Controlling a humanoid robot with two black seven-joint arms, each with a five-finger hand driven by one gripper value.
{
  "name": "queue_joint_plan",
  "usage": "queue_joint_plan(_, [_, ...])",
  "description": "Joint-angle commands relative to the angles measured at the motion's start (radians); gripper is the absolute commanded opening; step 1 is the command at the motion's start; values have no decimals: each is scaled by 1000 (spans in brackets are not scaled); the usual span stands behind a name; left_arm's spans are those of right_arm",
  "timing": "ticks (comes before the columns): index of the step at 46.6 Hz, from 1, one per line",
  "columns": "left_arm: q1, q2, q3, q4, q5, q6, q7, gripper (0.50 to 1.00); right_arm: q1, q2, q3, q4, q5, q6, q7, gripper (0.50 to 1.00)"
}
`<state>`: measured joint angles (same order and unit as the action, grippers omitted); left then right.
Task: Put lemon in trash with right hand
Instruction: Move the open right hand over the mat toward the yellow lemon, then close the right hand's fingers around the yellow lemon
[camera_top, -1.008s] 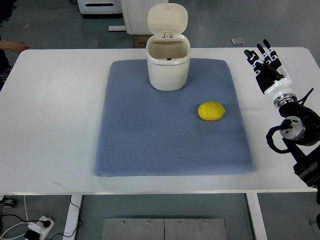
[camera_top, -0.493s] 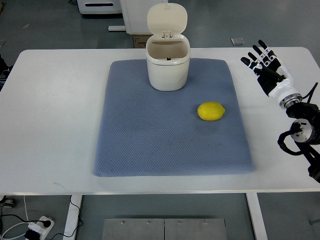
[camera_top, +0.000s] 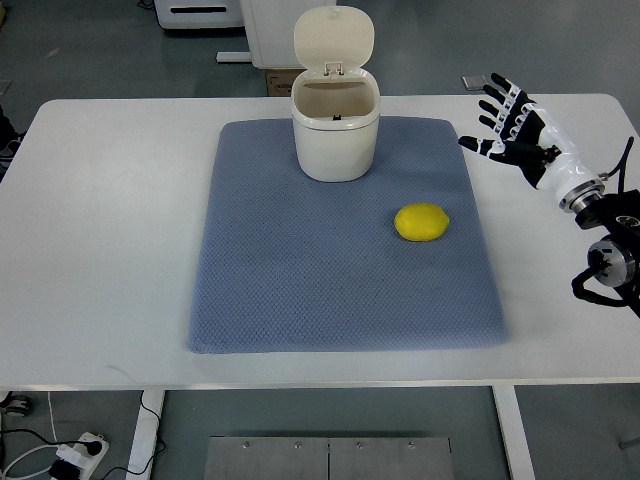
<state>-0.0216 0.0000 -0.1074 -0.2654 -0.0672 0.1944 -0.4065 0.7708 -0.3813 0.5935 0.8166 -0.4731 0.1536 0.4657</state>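
We've got the lemon (camera_top: 422, 222) lying free on the blue mat (camera_top: 300, 270), right of and nearer us than the trash bin (camera_top: 336, 135), well apart from it. The bin's lid (camera_top: 334, 36) stands flipped up, so we judge the mouth ready for a drop. Our right hand (camera_top: 512, 128) hovers right of the bin, fingers spread, holding nothing. No readable labels anywhere.

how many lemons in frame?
1. The lemon lies on the blue mat, right of center, in front and to the right of the open trash bin. The bin's interior is only partly visible.
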Motion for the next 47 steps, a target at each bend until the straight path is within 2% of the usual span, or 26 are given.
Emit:
queue_joint_plan(1, [0,0,0,0,0,0,0,1000,-5,5,0,1,-62,0,16,995])
queue_joint_plan(9, [0,0,0,0,0,0,0,1000,-7,7,-26,3,-160,0,34,995])
queue_joint_plan(24, [0,0,0,0,0,0,0,1000,25,4,-191,-1,-243,-19,110,991])
queue_joint_plan(32, [0,0,0,0,0,-1,0,1000,56,4,-299,-2,-251,-65,145,989])
queue_joint_plan(40, [0,0,0,0,0,-1,0,1000,85,5,-399,-10,-252,-127,145,989])
queue_joint_plan(47, [0,0,0,0,0,-1,0,1000,91,15,-437,-27,-252,-141,145,989])
